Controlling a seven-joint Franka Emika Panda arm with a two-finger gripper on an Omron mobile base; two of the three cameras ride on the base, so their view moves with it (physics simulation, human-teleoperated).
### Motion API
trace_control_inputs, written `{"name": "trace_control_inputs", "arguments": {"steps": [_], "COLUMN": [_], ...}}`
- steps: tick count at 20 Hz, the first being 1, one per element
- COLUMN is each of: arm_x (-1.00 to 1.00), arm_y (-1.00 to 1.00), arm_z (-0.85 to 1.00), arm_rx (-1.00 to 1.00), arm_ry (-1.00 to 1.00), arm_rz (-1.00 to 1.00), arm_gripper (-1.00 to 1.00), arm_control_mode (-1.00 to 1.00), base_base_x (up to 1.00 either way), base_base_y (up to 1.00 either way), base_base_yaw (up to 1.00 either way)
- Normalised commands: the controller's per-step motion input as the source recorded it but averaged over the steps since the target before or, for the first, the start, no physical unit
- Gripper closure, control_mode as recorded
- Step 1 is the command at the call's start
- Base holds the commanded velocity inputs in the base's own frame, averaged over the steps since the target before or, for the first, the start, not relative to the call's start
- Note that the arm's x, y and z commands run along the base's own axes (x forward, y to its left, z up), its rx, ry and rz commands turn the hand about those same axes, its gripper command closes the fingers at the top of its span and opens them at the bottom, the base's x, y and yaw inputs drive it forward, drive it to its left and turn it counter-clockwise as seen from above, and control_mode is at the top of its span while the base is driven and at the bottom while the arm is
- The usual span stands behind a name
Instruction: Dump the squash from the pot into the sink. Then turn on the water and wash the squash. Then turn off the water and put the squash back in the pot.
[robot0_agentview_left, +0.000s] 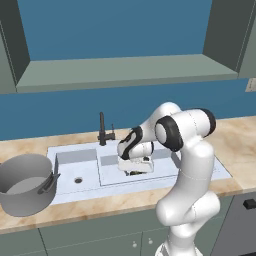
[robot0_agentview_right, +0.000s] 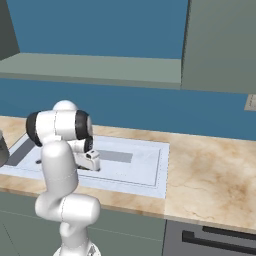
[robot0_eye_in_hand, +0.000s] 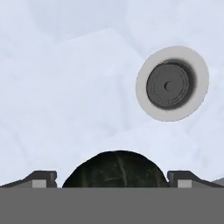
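The sink (robot0_agentview_left: 165, 176) is set in the marbled counter (robot0_agentview_right: 210, 175), with the pot (robot0_agentview_left: 26, 184) at its left end. A black faucet (robot0_agentview_left: 103, 130) stands behind. The arm is folded down into the larger basin, near the drain (robot0_eye_in_hand: 171, 84). The gripper (robot0_eye_in_hand: 111, 180) is open, straddling the squash (robot0_eye_in_hand: 115, 170).
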Motion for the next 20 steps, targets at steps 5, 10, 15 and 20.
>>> {"name": "trace_control_inputs", "arguments": {"steps": [5, 10, 15, 20], "arm_x": [-0.59, -0.44, -0.28, -0.01], "arm_y": [0.0, 0.0, 0.0, 0.0], "arm_z": [0.0, 0.0, 0.0, 0.02], "arm_rx": [-0.04, -0.04, -0.03, -0.01], "arm_ry": [-0.01, 0.0, 0.0, 0.0], "arm_rz": [-0.1, -0.1, -0.11, -0.12], "arm_gripper": [-1.0, 1.0, 1.0, 1.0], "arm_control_mode": [-1.0, -1.0, -1.0, -1.0], "base_base_x": [0.0, 0.0, 0.0, 0.0], "base_base_y": [0.0, 0.0, 0.0, 0.0], "base_base_yaw": [0.0, 0.0, 0.0, 0.0]}}
